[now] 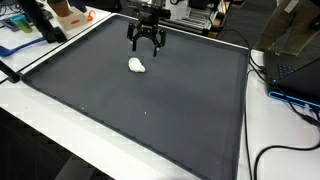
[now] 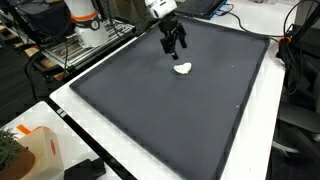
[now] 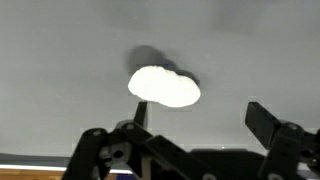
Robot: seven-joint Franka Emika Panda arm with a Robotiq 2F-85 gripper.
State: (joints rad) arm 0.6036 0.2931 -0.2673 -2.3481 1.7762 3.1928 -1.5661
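My jaws are apart and empty, hanging above the dark bench mat. White lump lies on it just beside the tips, not between them, no contact.

White lump; dark grey mat

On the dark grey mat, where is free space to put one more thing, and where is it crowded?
Nearly the whole dark grey mat is bare: the wide patch between the small white lumpy object and the mat's near edge, and the strip toward the black cables. Crowded only around the open black gripper, close to that object.
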